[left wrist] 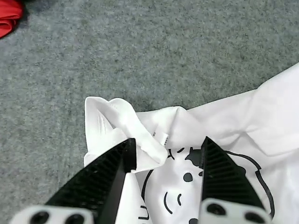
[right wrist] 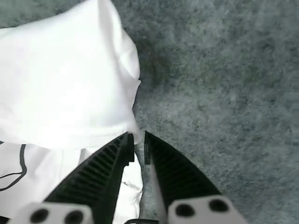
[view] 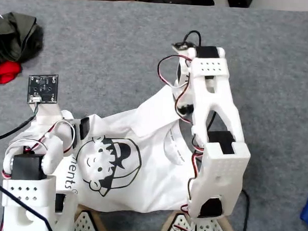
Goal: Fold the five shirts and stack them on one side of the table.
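From above, a white shirt [view: 151,189] with a cartoon face printed in black outline lies rumpled on the grey, felt-like surface [view: 121,42] towards 6 o'clock. One corner is drawn up in a peak towards 12 o'clock under the right arm. At 10 o'clock sits a dark crumpled garment [view: 17,33] with a red garment [view: 5,72] touching it. The left wrist view adds that the left gripper [left wrist: 168,148] stands partly open, its ridged black jaws straddling a bunched fold of soft cloth, nothing in its hold. The right wrist view shows the right gripper [right wrist: 137,139] all but closed, pinching the shirt's thin edge
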Controlling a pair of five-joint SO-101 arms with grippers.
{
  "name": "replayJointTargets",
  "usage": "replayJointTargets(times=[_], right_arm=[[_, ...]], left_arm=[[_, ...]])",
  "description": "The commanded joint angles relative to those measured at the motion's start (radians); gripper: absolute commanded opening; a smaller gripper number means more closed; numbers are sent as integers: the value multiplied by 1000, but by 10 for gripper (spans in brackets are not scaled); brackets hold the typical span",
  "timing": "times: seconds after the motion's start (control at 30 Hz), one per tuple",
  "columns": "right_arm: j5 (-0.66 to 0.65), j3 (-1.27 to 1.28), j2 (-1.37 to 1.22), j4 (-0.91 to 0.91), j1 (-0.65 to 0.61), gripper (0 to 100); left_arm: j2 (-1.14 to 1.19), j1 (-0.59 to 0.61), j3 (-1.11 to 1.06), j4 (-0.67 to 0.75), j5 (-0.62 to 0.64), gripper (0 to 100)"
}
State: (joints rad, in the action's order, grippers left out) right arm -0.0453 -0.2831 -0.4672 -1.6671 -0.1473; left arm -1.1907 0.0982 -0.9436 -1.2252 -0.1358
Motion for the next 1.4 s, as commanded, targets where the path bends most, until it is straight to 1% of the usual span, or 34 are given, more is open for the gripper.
replayJointTargets(times=[0.0, 0.17, 0.3, 0.37, 0.53, 0.67, 0.8, 0.97, 1.03, 1.17, 1.37], right_arm=[[8, 5, 2, 14, 7, 56], [9, -1, 2, 14, 7, 59], [35, -1, 2, 12, 7, 132], [55, -1, 2, 11, 5, 150], [69, 5, 1, 12, -44, 125], [71, 5, 1, 20, -88, 125], [72, 7, -5, 61, -84, 124], [72, 5, -64, 57, -82, 123], [92, 5, -81, 52, -82, 123], [101, -1, -81, 20, -81, 122], [98, -2, -81, 11, -51, 57]], left_arm=[[-10, -14, 43, 0, 5, 229], [-10, -12, 41, 0, 5, 229], [-10, -15, 41, 0, 5, 229], [-8, -15, 41, 2, 5, 229], [-2, -15, 41, 2, 5, 229], [-2, -15, 41, 2, 5, 229], [-8, -12, 41, 2, 5, 229], [-10, -8, 41, 2, 5, 229], [-10, -8, 41, 2, 3, 229], [-10, -9, 41, 2, 3, 229], [-8, -14, 41, 2, 3, 229]])
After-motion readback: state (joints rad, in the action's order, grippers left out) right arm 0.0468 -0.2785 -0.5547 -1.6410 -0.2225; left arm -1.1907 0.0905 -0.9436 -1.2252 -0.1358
